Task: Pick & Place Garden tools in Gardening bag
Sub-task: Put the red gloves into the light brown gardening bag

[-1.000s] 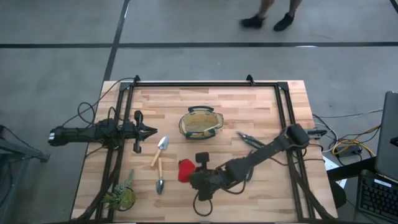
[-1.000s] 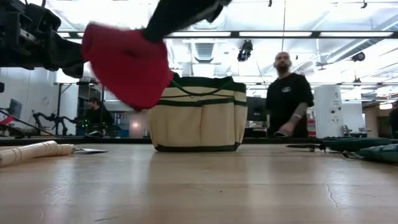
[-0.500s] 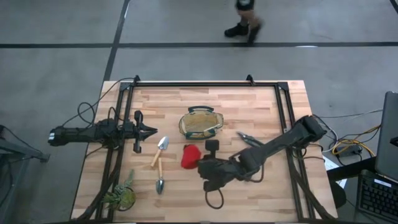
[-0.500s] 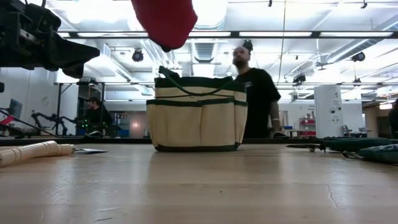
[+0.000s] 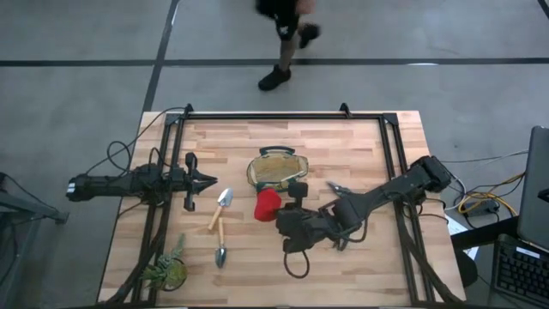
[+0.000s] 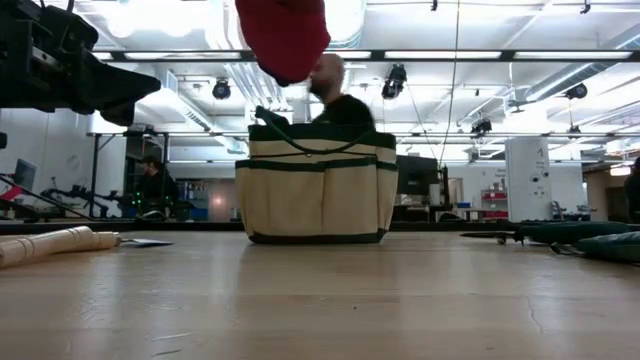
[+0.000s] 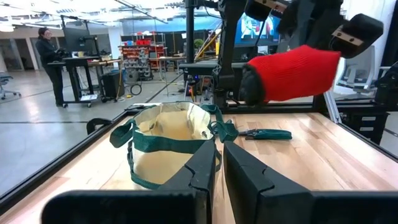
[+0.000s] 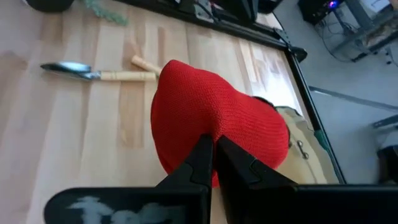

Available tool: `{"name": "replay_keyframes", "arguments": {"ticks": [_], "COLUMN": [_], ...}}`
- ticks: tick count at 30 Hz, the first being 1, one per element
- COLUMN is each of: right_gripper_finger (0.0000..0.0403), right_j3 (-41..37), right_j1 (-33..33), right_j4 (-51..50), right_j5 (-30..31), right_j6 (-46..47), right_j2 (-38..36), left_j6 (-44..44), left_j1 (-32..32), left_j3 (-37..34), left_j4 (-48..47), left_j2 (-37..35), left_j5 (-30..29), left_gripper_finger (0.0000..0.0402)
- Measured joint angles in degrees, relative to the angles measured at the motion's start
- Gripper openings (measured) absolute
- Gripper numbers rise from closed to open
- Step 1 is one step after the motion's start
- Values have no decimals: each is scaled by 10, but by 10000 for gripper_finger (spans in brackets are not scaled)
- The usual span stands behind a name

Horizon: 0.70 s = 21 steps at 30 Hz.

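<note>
Gripping a red knitted glove [image 5: 268, 204] (soft, rounded), right gripper [image 5: 281, 211] hovers beside the fabric bag [image 5: 276, 171].

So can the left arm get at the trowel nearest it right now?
Probably yes. The left hand waits just beside the nearer trowel, with bare wood between them. The right hand, busy with the red item by the bag, isn't in its path.
</note>
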Motion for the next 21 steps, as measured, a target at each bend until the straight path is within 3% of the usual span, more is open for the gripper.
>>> {"name": "replay_keyframes", "arguments": {"ticks": [21], "right_gripper_finger": [8], "right_j3": [0], "right_j1": [-29], "right_j4": [-15], "right_j5": [0], "right_j6": [-11], "right_j2": [0], "left_j6": [0], "left_j1": [0], "left_j3": [0], "left_j4": [0], "left_j2": [0], "left_j5": [0], "left_gripper_finger": [37]}}
